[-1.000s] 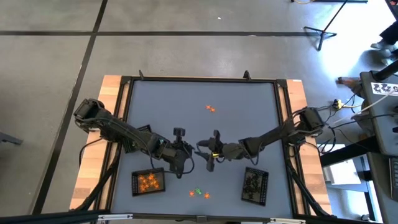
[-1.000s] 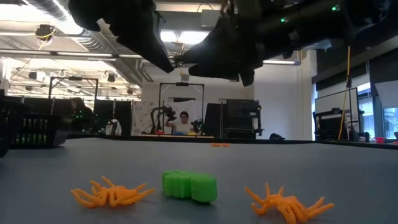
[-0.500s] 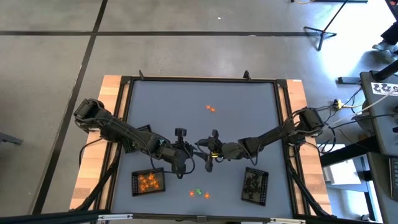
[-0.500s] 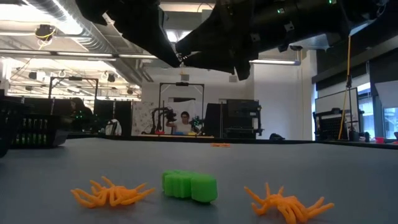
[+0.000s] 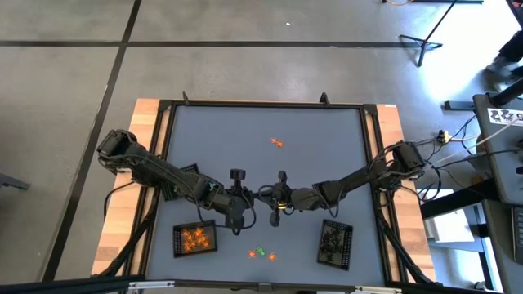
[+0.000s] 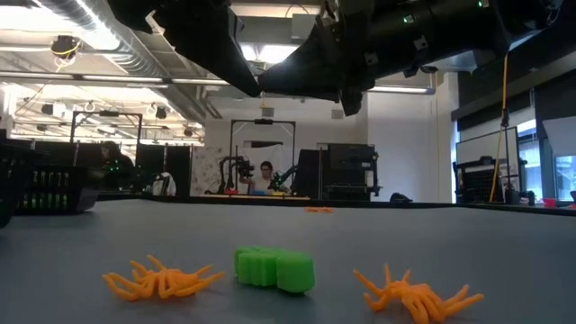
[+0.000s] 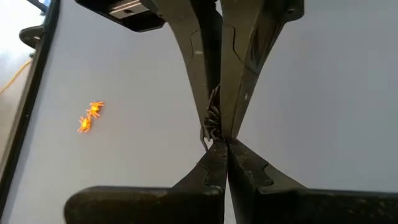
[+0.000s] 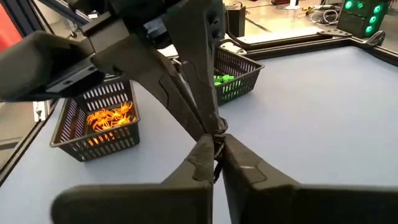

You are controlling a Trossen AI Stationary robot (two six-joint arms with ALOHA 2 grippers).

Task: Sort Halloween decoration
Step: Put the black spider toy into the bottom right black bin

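Above the tabletop's middle, toward the front edge, the left gripper (image 7: 219,144) and right gripper (image 8: 214,144) meet tip to tip, both clenched on one black spider (image 7: 213,121) between them.

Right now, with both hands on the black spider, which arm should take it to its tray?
Right. The right hand and left hand both pinch the black spider mid-table. The tray of black pieces sits on the right arm's side, the orange tray on the left's.

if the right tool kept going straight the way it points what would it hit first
The left tool: they already meet tip to tip above the table, both shut on a small black spider. Beyond it, likely the left arm.
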